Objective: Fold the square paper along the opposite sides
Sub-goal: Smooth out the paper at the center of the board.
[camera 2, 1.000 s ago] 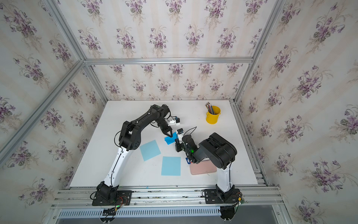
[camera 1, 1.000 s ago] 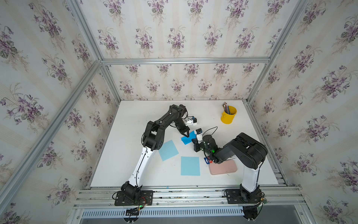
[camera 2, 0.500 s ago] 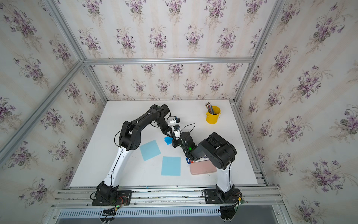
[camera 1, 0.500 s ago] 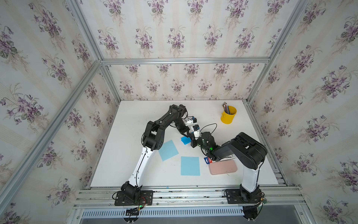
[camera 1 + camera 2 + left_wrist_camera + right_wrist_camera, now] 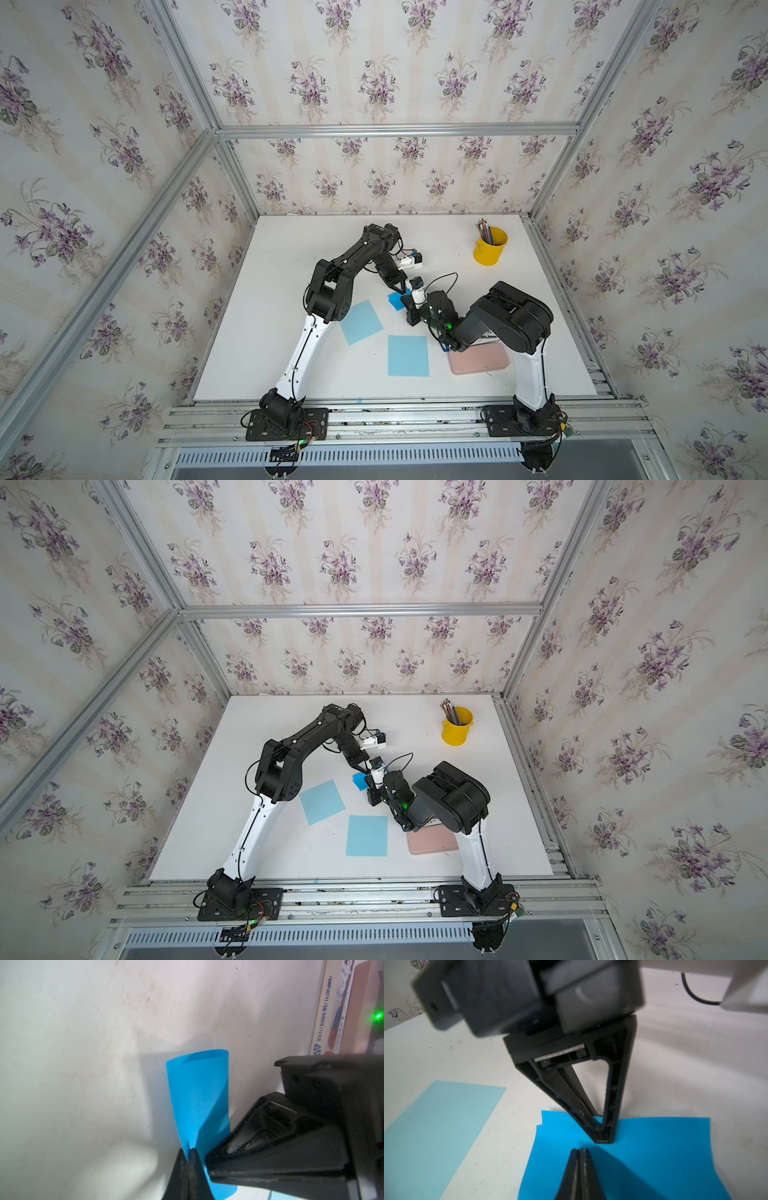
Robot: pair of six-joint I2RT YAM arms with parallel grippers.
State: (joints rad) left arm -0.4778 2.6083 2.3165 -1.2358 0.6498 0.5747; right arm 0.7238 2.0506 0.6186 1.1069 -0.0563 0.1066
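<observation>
The bright blue square paper [image 5: 395, 300] [image 5: 359, 780] lies mid-table, doubled over into a loose loop without a crease [image 5: 197, 1095]. My left gripper [image 5: 404, 292] [image 5: 189, 1150] comes down from the back. It is shut, and the paper's upper flap runs into the seam between its tips. From the right wrist its tip [image 5: 604, 1140] stands on the paper [image 5: 654, 1147] near the far edge, where a lower layer peeks out. My right gripper [image 5: 408, 307] [image 5: 579, 1150] is shut with nothing between its fingers. Its tips sit low over the paper, facing the left gripper.
Two pale blue sheets [image 5: 360, 322] [image 5: 408, 355] lie in front of the paper. A pink case [image 5: 478, 360] and a pencil box [image 5: 324, 1012] sit under the right arm. A yellow cup of pencils [image 5: 490, 249] stands at the back right.
The right gripper has moved to the left, and the visible patch of bright blue paper has shrunk. The two grippers now stand closer together.
</observation>
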